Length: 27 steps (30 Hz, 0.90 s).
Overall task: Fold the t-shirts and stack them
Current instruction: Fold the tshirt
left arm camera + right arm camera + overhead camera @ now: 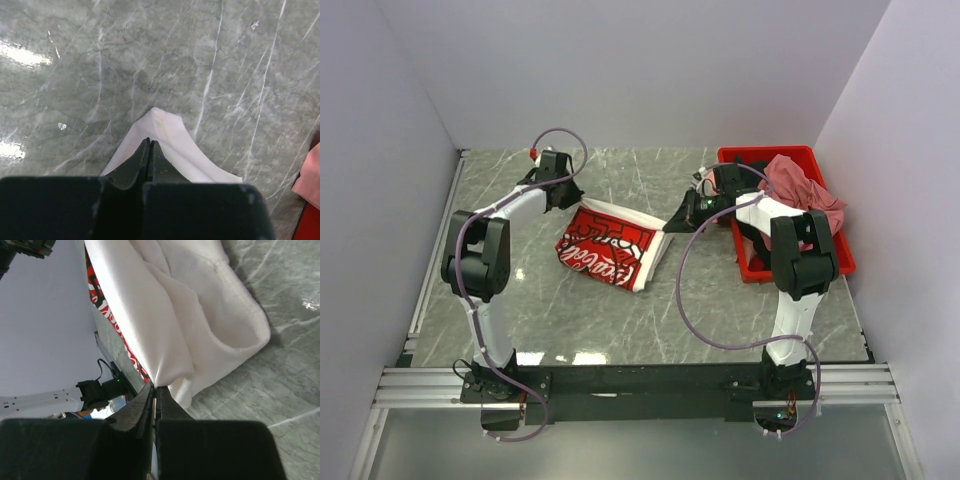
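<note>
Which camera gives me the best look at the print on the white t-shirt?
Top external: the white t-shirt lies with its red print facing up. Right wrist catches only a red strip along a fold; left wrist shows just a plain white corner.

T-shirt (610, 247) left of bin (767, 152)

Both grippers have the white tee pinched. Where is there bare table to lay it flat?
Widest bare patch: the table between the white tee and the arm bases. A second strip lies between the tee and the far wall. Crowded on the right, where the right gripper sits by the red bin heaped with shirts.
</note>
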Tool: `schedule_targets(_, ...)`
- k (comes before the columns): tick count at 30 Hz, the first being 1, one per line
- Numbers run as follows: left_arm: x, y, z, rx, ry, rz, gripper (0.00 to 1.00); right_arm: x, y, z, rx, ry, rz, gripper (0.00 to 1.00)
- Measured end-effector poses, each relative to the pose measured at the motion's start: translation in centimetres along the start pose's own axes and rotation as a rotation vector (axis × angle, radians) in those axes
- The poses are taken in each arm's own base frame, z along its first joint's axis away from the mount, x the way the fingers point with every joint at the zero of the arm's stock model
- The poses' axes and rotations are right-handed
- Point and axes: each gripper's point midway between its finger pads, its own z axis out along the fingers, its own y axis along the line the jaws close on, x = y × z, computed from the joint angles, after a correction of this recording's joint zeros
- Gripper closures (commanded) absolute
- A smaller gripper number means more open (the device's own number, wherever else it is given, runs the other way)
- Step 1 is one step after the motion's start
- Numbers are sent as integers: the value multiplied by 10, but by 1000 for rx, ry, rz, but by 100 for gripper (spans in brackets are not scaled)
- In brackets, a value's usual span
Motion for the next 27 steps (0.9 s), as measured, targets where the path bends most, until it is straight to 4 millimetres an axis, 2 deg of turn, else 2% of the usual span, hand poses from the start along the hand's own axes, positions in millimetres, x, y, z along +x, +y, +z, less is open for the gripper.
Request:
schedule_targets(1,2,1,2,-1,8,2,96,-1,-1,0,3,-2,5,89)
schedule_targets(2,3,1,3,-1,14,4,93,-1,-2,0,5,-4,10,80)
schedule_targets(3,3,1,4,2,17,5,75,-2,-4,0,10,-6,16,75)
schedule_targets(4,3,1,4,1,18,14,62,-3,-6,0,16,-8,18,70)
schedule_targets(5,2,1,4,2,16,19,49,-4,-9,0,27,-12,24,45)
schedule_targets(6,0,1,3,5,13,26,34,-6,-11,0,39,-14,36,37)
schedule_targets(7,-2,-1,3,11,11,34,4,-9,-14,-1,50,-19,35,32)
schedule_targets(8,-3,-2,3,19,11,39,1,-12,-14,-2,56,-26,32,27)
schedule_targets(14,-6,-9,-6,57,17,53,1,-19,-2,-11,60,-61,1,23)
schedule_targets(17,-7,-12,-28,82,2,61,1,-18,13,-17,66,-86,-37,23)
schedule_targets(20,-9,-19,-57,120,-23,65,0,-7,40,-19,60,-98,-107,22)
schedule_targets(24,-6,-31,-91,192,-53,75,1,19,73,3,43,-65,-199,22)
schedule_targets(27,9,-30,-100,218,-41,79,1,44,87,30,35,-11,-222,22)
